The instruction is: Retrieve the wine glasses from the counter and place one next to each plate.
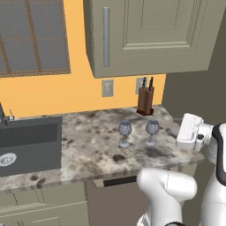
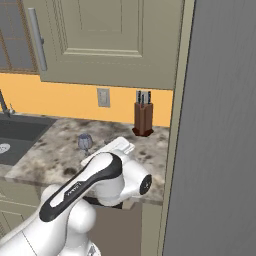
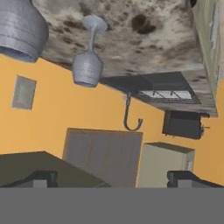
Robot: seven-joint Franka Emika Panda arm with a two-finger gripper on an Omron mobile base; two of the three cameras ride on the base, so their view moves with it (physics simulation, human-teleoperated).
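Left base view: two wine glasses (image 1: 125, 133) (image 1: 152, 132) stand upright mid-worktop (image 1: 88, 150), hand just beside the right one; a sideways sweep could topple it. Right base view: arm hides one glass. Hand view: claw (image 3: 113, 178) open, empty, rolled over, nearer glass off-centre; closing now would grip only air.

Knife block (image 1: 145, 101) upright against yellow wall; outlet (image 1: 107, 88) just left; faucet (image 3: 130, 116) beside sink (image 1: 29, 145).

Glossy white rounded arm (image 2: 75, 200) links — black curved band along one, dark joint caps, boxy white wrist (image 1: 190, 131).
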